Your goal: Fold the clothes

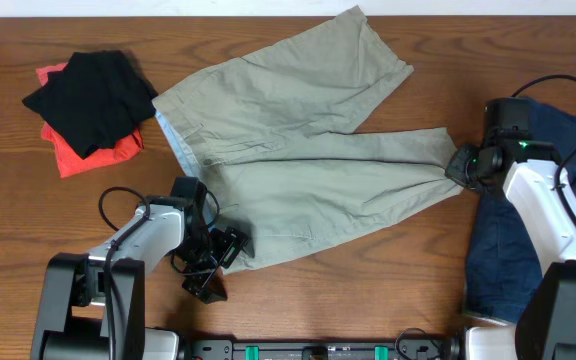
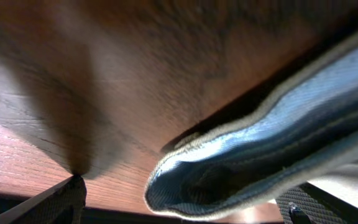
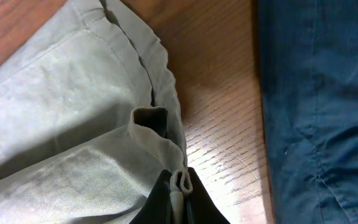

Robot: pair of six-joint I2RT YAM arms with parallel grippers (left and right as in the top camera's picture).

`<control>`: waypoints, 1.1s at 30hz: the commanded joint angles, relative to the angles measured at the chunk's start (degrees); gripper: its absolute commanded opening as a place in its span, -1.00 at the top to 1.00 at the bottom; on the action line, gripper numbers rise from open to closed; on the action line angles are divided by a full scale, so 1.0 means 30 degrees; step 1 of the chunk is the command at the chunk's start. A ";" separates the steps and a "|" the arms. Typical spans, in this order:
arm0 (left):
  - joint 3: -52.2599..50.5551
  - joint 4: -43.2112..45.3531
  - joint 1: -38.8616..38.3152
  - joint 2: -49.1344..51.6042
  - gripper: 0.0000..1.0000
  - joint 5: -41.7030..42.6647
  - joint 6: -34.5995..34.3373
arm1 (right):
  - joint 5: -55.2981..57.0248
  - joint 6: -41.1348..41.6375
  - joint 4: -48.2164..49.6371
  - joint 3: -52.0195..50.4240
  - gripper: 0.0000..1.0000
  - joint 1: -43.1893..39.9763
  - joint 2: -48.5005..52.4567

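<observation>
The light khaki shorts (image 1: 308, 160) lie spread flat across the middle of the table, waistband to the left, legs to the right. My left gripper (image 1: 220, 258) is open at the waistband's near corner. In the left wrist view its fingers (image 2: 185, 204) stand wide apart with the rolled waistband edge (image 2: 260, 162) between them, low over the wood. My right gripper (image 1: 460, 165) is shut on the hem of the near leg. The right wrist view shows its fingertips (image 3: 182, 190) pinching a fold of the khaki hem (image 3: 61, 124).
A navy denim garment (image 1: 573, 190) lies at the right edge under my right arm, and shows in the right wrist view (image 3: 319, 106). A black piece (image 1: 93, 95) lies on an orange-red piece (image 1: 88, 158) at the far left. The table (image 1: 388, 270) is brown wood.
</observation>
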 commanded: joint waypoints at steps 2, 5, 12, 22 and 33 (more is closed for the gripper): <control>-0.0306 0.1741 -0.0066 0.0401 -1.00 -0.4014 -0.1035 | 0.0423 0.0189 -0.0036 -0.0058 0.94 0.0080 0.0452; -0.0306 0.1749 -0.0066 0.0401 -0.85 -0.4269 -0.1224 | 0.0488 0.0189 -0.0036 -0.0058 0.93 0.0080 0.0568; -0.0306 0.2040 -0.0058 0.0401 -0.15 -0.5173 -0.1202 | 0.0561 0.0197 -0.0029 -0.0058 0.94 0.0036 0.0597; 0.0015 0.1282 -0.0044 0.0299 0.88 -0.5792 0.1290 | 0.1115 0.0189 -0.0444 -0.0058 0.96 -0.0525 0.0597; 0.0918 -0.2550 -0.0044 -0.4167 0.88 -0.6608 0.5931 | 0.0882 -0.0408 -0.0933 0.0080 0.98 -0.0765 0.0262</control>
